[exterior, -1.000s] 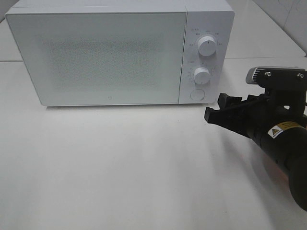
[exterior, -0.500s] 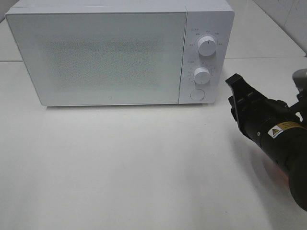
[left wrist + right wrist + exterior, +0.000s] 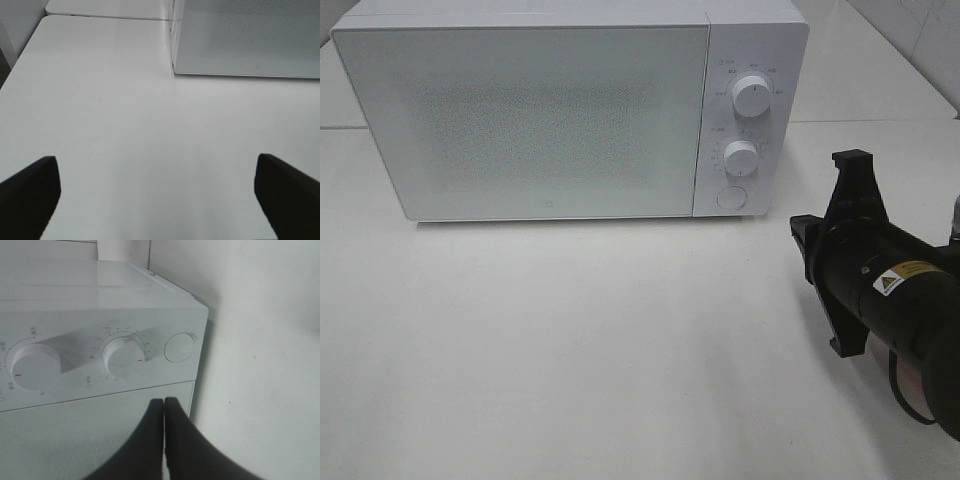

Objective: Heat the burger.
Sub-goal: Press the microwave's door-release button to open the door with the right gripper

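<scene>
The burger is out of view in every frame. The white microwave (image 3: 520,120) stands at the back of the table with its door shut. My right gripper (image 3: 801,246) is shut with nothing between its fingers. It hovers to the right of the microwave's control panel, turned on its side and pointing at it. In the right wrist view the closed fingertips (image 3: 164,402) sit just short of the lower knob (image 3: 124,357) and the round button (image 3: 179,347). My left gripper (image 3: 160,200) is open over bare table in front of the microwave's left corner (image 3: 175,70), holding nothing.
The control panel carries an upper knob (image 3: 752,95), a lower knob (image 3: 741,158) and a round button (image 3: 730,197). White table (image 3: 570,340) spreads in front of the microwave. A tiled wall (image 3: 920,40) rises at the back right.
My right gripper has shut from open and rolled onto its side, drawing back slightly to the right of the panel. The left gripper and the microwave have not moved.
</scene>
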{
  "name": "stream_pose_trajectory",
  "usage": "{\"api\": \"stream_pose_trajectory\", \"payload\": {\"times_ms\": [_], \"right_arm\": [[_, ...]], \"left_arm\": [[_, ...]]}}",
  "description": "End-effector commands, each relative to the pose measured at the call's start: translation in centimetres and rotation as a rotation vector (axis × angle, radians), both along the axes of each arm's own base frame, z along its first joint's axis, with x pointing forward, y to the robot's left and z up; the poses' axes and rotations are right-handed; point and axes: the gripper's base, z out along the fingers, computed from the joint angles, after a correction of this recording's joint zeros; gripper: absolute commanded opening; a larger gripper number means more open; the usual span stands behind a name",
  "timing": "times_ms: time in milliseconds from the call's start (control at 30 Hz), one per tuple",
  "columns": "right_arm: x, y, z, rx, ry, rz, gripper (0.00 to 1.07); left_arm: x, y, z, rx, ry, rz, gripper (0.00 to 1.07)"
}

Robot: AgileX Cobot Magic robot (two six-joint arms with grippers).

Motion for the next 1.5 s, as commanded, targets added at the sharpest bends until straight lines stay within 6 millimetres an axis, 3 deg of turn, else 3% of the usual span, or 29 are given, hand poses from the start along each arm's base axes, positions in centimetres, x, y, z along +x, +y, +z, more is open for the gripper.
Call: {"api": "stream_pose_trajectory", "payload": {"times_ms": [33,600,1033,1500], "right_arm": [[0.1,0.4,-0.1,0.021,0.015,0.01,0.0],[1.9,1.6,-2.6,0.067,0.072,-0.048,0.0],[4.8,4.0,-3.5,0.069,0.041,-0.04,0.0],[8.4,3.8,-4.4,0.056,0.017,-0.049,0.0]], "left_arm": [[-0.3,-0.1,0.0,-0.01,-0.034,-0.004,0.98],[-0.3,-0.1,0.0,-0.009,-0.035,-0.004,0.98],[-0.3,-0.1,0.0,-0.009,-0.035,-0.004,0.98],[-0.3,-0.1,0.0,-0.009,-0.035,-0.004,0.98]]}}
